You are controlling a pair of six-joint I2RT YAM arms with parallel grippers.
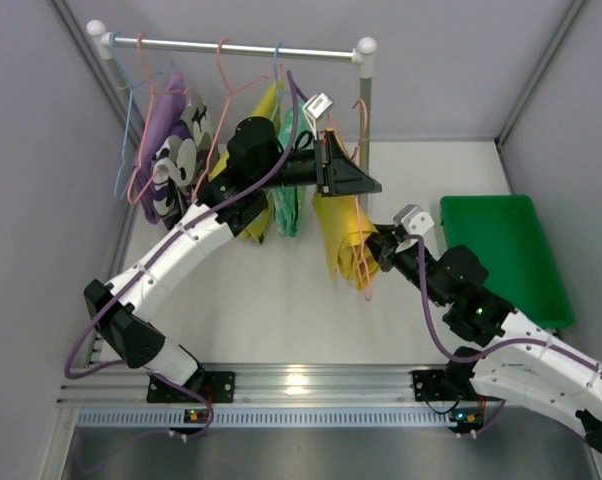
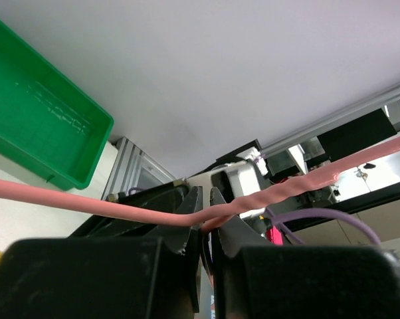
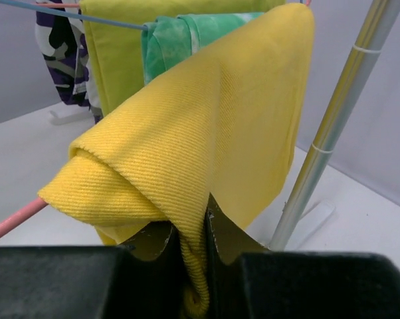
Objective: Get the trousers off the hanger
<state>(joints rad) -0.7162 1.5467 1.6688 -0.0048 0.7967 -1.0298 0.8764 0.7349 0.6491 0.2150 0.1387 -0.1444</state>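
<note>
- Left jaws are clenched on the pink hanger (image 2: 87, 205) wire, close to its twisted neck.
- Right jaws pinch a fold of the bright yellow trousers (image 3: 206, 133), which drape over that hanger beside the rack post (image 3: 329, 126).
- Risk: the thick cloth (bunched at the bar) may drag on a pull, twisting the wire out of the left jaws, or slip from the right pinch.

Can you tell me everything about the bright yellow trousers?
The bright yellow trousers are made of soft cloth with a fine ribbed weave. They are folded and draped over a pink hanger. They hang beside the mint green pair, close to the rack's post. The right gripper is shut on a lower fold, which bunches the cloth.
</note>
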